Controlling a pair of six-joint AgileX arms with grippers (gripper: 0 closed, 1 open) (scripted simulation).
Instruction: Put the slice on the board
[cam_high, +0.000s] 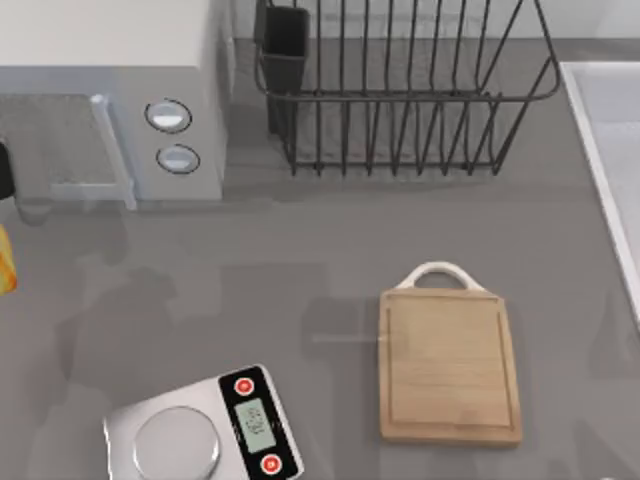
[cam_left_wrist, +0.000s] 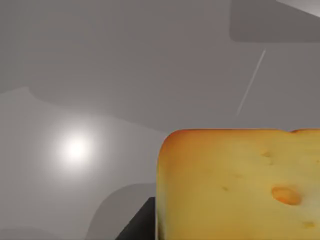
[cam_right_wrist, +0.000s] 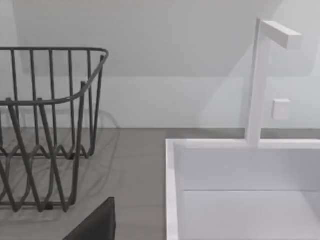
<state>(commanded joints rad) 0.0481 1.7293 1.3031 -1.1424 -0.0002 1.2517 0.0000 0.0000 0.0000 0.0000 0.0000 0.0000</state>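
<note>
The slice (cam_left_wrist: 235, 185) is a thick yellow-orange piece with a golden-brown crust, seen close up in the left wrist view. My left gripper (cam_left_wrist: 137, 227) is shut on it, and a dark part of the gripper shows beside it. In the top view the slice (cam_high: 5, 262) peeks in at the far left edge, above the table. The board (cam_high: 450, 365) is light wood with a white loop handle and lies flat at the lower right, far from the slice. My right gripper (cam_right_wrist: 95, 225) is parked off to the right, facing the sink.
A silver-and-black kitchen scale (cam_high: 205, 428) sits at the front left, between the slice and the board. A white microwave (cam_high: 110, 90) stands at the back left and a black wire dish rack (cam_high: 400, 90) at the back middle. A white sink (cam_high: 610, 170) runs along the right edge.
</note>
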